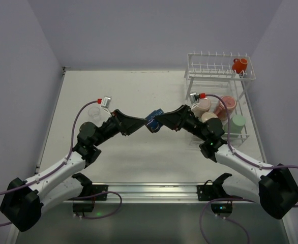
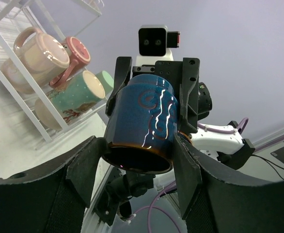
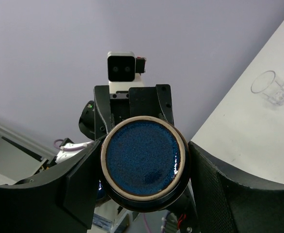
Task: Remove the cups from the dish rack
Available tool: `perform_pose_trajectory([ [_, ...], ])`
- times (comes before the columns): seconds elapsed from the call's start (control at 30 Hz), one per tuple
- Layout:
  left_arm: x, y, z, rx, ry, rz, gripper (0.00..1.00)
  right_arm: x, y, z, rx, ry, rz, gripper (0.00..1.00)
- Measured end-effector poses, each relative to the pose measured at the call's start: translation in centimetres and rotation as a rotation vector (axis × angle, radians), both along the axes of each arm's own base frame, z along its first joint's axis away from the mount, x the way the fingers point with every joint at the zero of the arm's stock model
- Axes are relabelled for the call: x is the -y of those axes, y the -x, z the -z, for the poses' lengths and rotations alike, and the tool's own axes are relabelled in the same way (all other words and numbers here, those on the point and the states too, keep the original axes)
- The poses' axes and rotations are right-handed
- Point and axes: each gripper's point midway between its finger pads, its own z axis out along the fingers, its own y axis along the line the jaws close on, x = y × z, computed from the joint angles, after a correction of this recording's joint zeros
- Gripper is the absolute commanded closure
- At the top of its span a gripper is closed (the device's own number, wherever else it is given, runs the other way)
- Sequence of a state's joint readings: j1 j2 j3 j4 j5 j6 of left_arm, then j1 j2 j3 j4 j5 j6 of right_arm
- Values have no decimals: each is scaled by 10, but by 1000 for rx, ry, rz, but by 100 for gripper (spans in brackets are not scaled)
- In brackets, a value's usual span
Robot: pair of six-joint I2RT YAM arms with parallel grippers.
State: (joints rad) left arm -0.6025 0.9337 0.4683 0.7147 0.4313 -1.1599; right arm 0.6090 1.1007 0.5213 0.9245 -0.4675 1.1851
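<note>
The right gripper (image 3: 144,162) is clamped on a blue mug (image 3: 144,165), one finger pressed to each side. From the right wrist the mug shows a flat, round blue face ringed in pale cream. The mug lies on its side in the air, and its other end, with a dark hollow and a brown rim, points toward the left wrist.

The left gripper (image 2: 138,153) meets it from the opposite side. Its two fingers (image 2: 86,170) stand close against that end of the mug, just ahead of the right gripper's fingers. Whether they press on the glaze or only flank it cannot be told.

From above, the two arms reach inward and join at the mug over the middle of the counter (image 1: 139,162), well apart from the dish rack (image 1: 217,68). The rack stands at the far right corner of the counter. An orange-red mug (image 1: 239,65) sits at the right end of its upper shelf.

On the lower tier four larger mugs lie on their sides:
- a pink mug (image 1: 202,105)
- a red-pink mug (image 1: 225,105)
- a cream mug (image 1: 209,118)
- a green mug (image 1: 237,122)

A small clear cup (image 1: 94,113) stands alone on the left part of the counter, near the left arm's elbow.
</note>
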Motion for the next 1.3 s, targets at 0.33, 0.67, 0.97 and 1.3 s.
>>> perform_pose_trajectory([
  [0.33, -7, 8, -1, -9, -20, -25, 10, 3, -2, 4, 30, 53, 70, 78],
  [0.67, -7, 8, 6, -53, -34, -25, 16, 4, -13, 12, 19, 76, 120, 79],
  [0.97, -2, 5, 2, -67, 5, -6, 28, -12, -14, 30, -24, 92, 83, 79],
  [1.3, -6, 3, -5, -48, 93, -27, 53, -24, -9, 24, -41, -41, 36, 76],
])
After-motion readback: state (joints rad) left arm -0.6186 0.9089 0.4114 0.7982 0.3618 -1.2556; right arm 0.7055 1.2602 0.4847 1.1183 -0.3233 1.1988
